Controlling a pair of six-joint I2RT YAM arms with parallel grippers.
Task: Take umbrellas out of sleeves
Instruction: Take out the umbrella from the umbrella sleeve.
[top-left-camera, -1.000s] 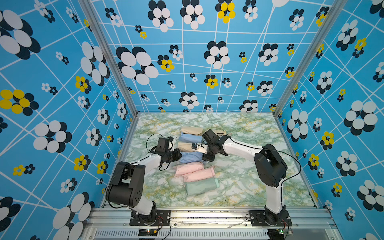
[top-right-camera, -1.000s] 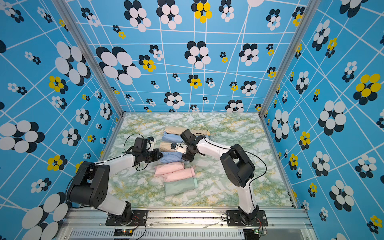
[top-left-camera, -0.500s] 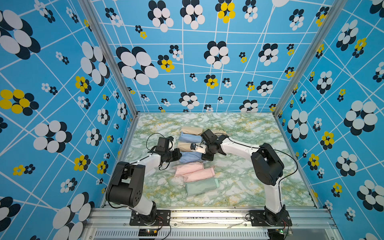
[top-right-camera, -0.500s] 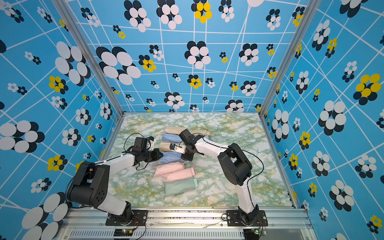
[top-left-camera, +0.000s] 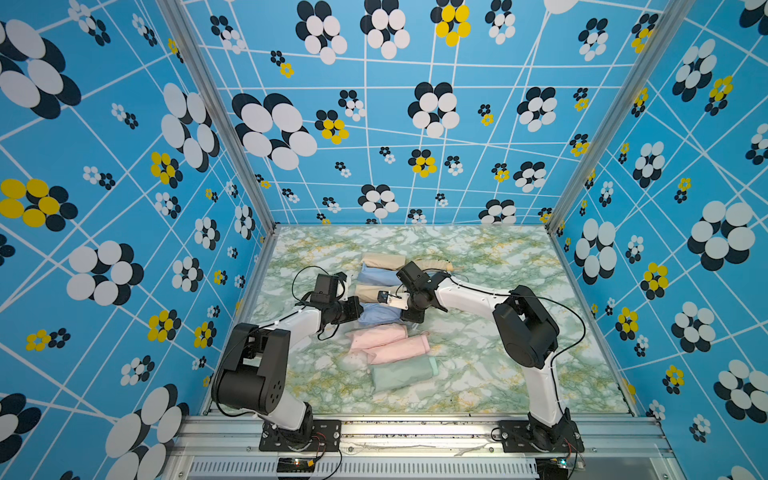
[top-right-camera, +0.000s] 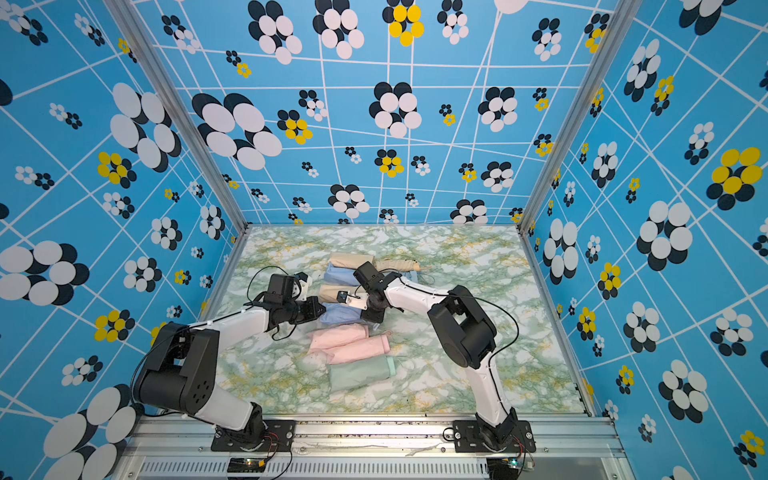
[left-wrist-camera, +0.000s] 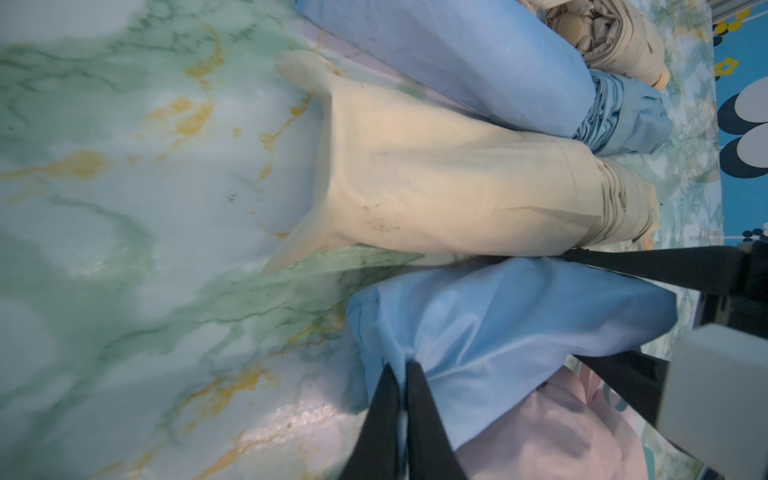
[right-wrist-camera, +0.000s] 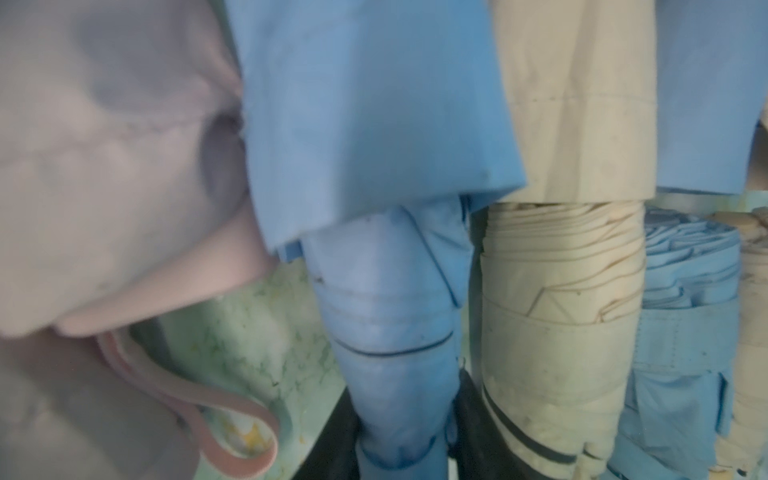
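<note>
Several sleeves holding umbrellas lie in a row on the marble floor. My left gripper is shut, pinching the closed end of a light blue sleeve. At its open end a light blue umbrella sticks out. My right gripper is closing on that end, one jaw on each side. A beige sleeve lies right beside it, its beige umbrella showing. A bare beige umbrella lies at the far end.
Nearer the front lie two pink sleeves and a mint green sleeve. A pink cord loops on the floor beside my right gripper. Another light blue sleeve and beige sleeve lie farther back. Patterned walls enclose the floor.
My right arm has shifted a little to the left toward the row, and its jaws have narrowed slightly on the light blue umbrella's end. The left arm has not moved.
</note>
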